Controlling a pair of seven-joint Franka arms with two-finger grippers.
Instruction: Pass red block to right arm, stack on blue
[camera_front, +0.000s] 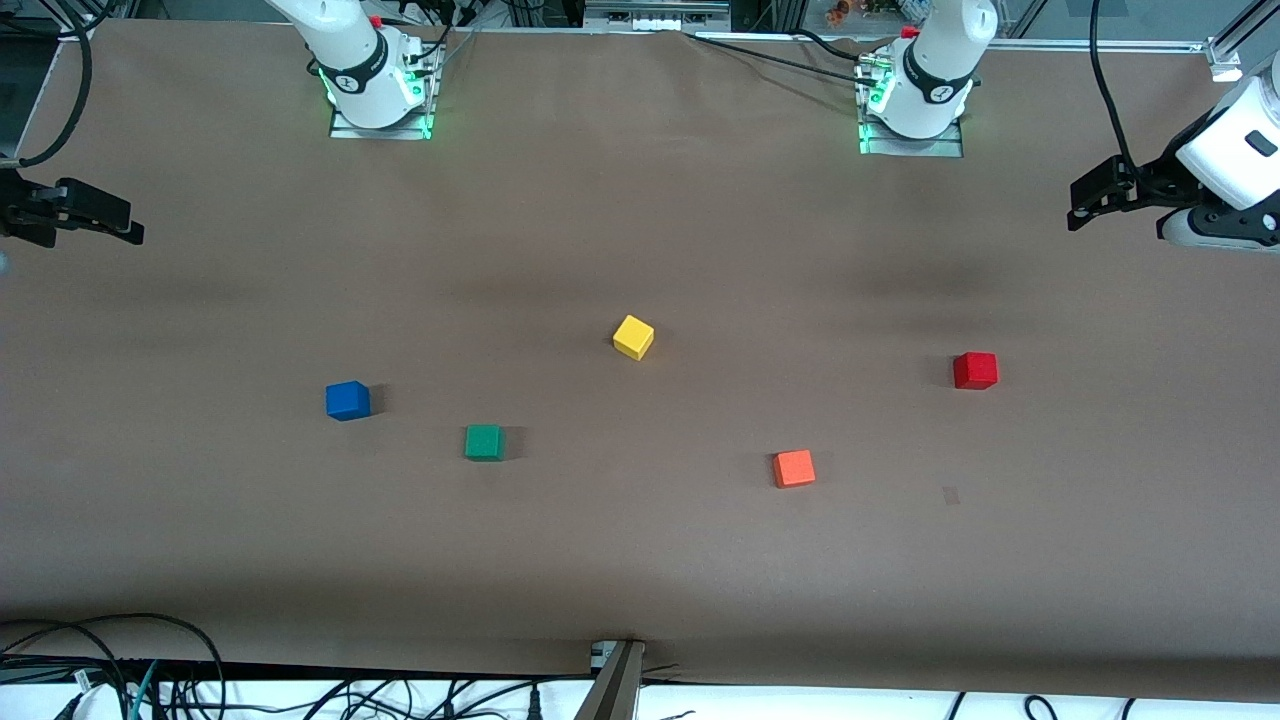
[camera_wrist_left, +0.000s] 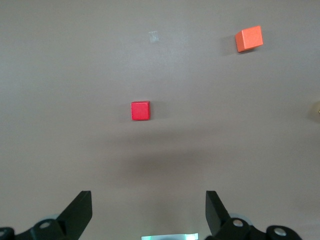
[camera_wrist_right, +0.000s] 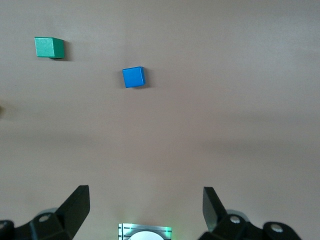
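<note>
The red block (camera_front: 975, 370) sits on the brown table toward the left arm's end; it also shows in the left wrist view (camera_wrist_left: 140, 110). The blue cube (camera_front: 347, 400) sits toward the right arm's end and shows in the right wrist view (camera_wrist_right: 134, 77). My left gripper (camera_front: 1078, 208) hangs open and empty high over the table's edge at its own end, apart from the red block; its jaws (camera_wrist_left: 149, 197) stand wide. My right gripper (camera_front: 132, 230) hangs open and empty over the table's edge at its own end, with wide jaws (camera_wrist_right: 146, 192).
A yellow cube (camera_front: 633, 336) lies mid-table. A green cube (camera_front: 484, 442) lies beside the blue one, nearer the front camera. An orange cube (camera_front: 793, 468) lies nearer the front camera than the red block. Both arm bases (camera_front: 378, 95) stand along the table's edge.
</note>
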